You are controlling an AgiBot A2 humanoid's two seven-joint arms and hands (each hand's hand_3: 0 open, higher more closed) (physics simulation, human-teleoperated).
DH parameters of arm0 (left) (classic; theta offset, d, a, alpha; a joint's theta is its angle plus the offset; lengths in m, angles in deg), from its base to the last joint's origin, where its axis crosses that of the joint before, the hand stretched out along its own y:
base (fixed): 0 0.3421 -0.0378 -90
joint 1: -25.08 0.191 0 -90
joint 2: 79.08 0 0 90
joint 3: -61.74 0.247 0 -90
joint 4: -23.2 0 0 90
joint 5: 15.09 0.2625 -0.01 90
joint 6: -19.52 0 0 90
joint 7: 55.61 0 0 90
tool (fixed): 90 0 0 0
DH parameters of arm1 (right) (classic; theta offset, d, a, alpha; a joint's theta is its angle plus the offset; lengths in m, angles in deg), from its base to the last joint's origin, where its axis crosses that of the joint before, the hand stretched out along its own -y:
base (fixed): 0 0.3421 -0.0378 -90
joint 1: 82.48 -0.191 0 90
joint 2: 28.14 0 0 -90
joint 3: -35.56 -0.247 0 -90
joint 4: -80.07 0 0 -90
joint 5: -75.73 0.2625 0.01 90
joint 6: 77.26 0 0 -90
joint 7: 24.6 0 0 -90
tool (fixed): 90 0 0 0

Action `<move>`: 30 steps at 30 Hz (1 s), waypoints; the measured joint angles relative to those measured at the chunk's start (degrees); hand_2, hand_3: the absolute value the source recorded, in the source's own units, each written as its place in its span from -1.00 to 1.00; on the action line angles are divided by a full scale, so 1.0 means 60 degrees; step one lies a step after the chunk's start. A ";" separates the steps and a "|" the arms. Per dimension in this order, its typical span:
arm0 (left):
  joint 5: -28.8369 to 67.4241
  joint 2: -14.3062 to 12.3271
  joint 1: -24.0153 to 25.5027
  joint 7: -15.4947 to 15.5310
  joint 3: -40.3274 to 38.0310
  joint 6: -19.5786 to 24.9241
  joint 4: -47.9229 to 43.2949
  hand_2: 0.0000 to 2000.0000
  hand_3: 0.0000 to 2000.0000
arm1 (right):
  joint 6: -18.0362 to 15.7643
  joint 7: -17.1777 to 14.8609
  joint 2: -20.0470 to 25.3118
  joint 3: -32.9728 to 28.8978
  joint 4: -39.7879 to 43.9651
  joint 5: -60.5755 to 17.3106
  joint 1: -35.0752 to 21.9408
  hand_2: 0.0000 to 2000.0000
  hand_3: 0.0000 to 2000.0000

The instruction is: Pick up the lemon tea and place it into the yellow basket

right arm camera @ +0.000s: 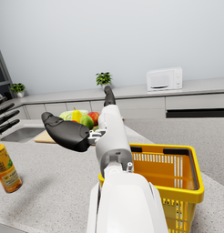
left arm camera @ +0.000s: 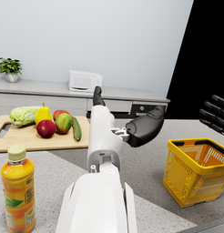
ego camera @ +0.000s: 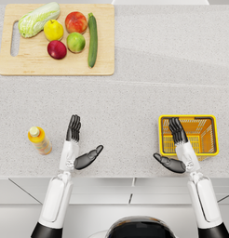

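Yellow basket [ego camera: 214, 135] holds nothing; lemon tea [ego camera: 39, 140] outside it, both hands spread, unladen

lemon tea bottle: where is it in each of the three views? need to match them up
Head view: lemon tea bottle stands at the left, beside the left hand, apart from it.
Left wrist view: bottom-left corner, upright, close to the camera.
Right wrist view: left edge, partly cut off.
Shared landmark: the yellow basket shows in all three.
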 measured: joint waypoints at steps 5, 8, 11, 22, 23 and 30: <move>0.0000 0.0000 0.0000 0.0000 0.0000 0.0000 0.0000 -1.00 -1.00 | 0.0000 0.0000 0.0000 0.0000 0.0000 0.0000 0.0000 -1.00 -1.00; 0.0000 0.0000 0.0000 0.0000 0.0000 0.0000 0.0000 -1.00 -1.00 | 0.0000 0.0000 0.0000 0.0000 0.0000 0.0000 0.0000 -1.00 -1.00; 0.0000 0.0000 0.0000 0.0000 0.0000 0.0000 0.0000 -1.00 -1.00 | 0.0000 0.0000 0.0000 0.0000 0.0000 0.0000 0.0000 -1.00 -1.00; 0.2545 -0.0349 -0.0586 0.0936 -0.2043 0.0938 0.0336 -1.00 -1.00 | 0.0928 0.0939 0.0399 -0.1660 -0.0532 -0.2546 -0.0418 -1.00 -1.00; 0.2852 -0.0358 -0.0597 0.0943 -0.2332 0.0945 0.0344 -1.00 -1.00 | 0.0935 0.0946 0.0408 -0.1929 -0.0550 -0.2853 -0.0439 -1.00 -1.00; 0.3549 -0.0499 -0.0381 0.0959 -0.4218 0.0961 0.0941 -1.00 -1.00 | 0.0951 0.0962 0.0512 -0.2815 -0.0535 -0.3552 -0.0363 -1.00 -1.00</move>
